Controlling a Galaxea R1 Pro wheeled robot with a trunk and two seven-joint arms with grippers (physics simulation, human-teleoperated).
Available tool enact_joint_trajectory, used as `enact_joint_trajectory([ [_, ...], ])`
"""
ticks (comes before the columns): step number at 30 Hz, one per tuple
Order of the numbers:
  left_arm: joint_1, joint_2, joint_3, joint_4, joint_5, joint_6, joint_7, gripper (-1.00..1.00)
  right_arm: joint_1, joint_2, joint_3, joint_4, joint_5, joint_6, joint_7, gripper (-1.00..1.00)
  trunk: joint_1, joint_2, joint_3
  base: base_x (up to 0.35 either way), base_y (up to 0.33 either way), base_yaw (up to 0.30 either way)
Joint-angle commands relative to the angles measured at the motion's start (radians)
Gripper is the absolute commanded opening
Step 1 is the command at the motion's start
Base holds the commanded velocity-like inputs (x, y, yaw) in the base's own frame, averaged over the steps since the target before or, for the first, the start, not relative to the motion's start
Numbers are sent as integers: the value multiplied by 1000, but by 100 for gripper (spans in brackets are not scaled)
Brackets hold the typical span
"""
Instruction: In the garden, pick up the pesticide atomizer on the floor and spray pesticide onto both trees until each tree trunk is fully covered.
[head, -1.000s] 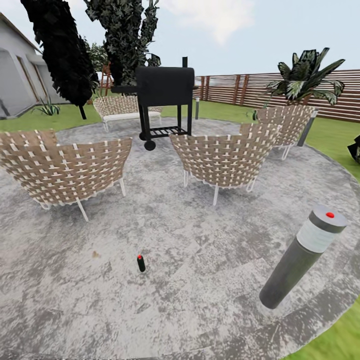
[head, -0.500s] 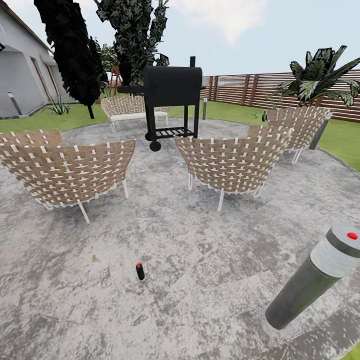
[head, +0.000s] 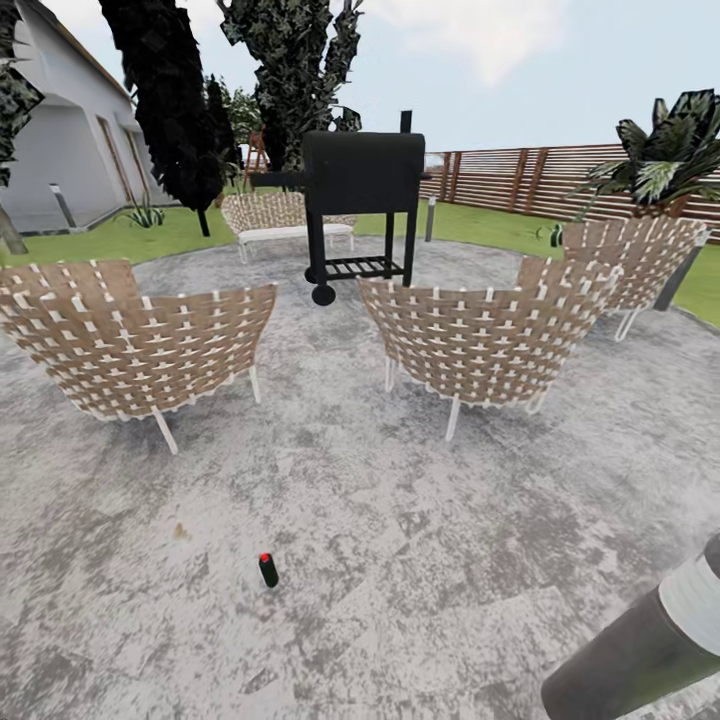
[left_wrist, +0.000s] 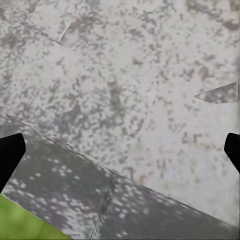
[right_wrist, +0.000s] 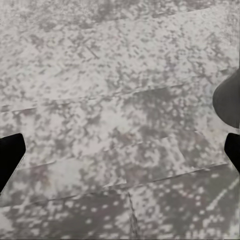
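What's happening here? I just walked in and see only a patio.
Nothing is being handled yet. The atomizer, a small dark bottle with a red cap, lies on the grey patio ahead of the robot, in front of two woven chairs and a black grill. Both wrist views show open end effectors over bare paving.

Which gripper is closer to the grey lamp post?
Right, likely. The lamp post stands on the robot's right, close beside the right gripper; the left gripper hangs over paving near grass.
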Motion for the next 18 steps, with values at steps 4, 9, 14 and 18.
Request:
enact_joint_trajectory([
  [4,-1,0,0,1,5,-3,-1,100,0,0,-1,1,0,-3,-1,100,0,0,-1,287,-183,267],
  [9,-1,0,0,1,5,-3,-1,100,0,0,0,1,0,-3,-1,100,0,0,-1,298,-168,270],
  [14,-1,0,0,1,4,-3,-1,100,0,0,0,1,0,-3,-1,100,0,0,-1,284,-145,271],
  [18,-1,0,0,1,4,-3,-1,100,0,0,0,1,0,-3,-1,100,0,0,-1,154,-55,212],
])
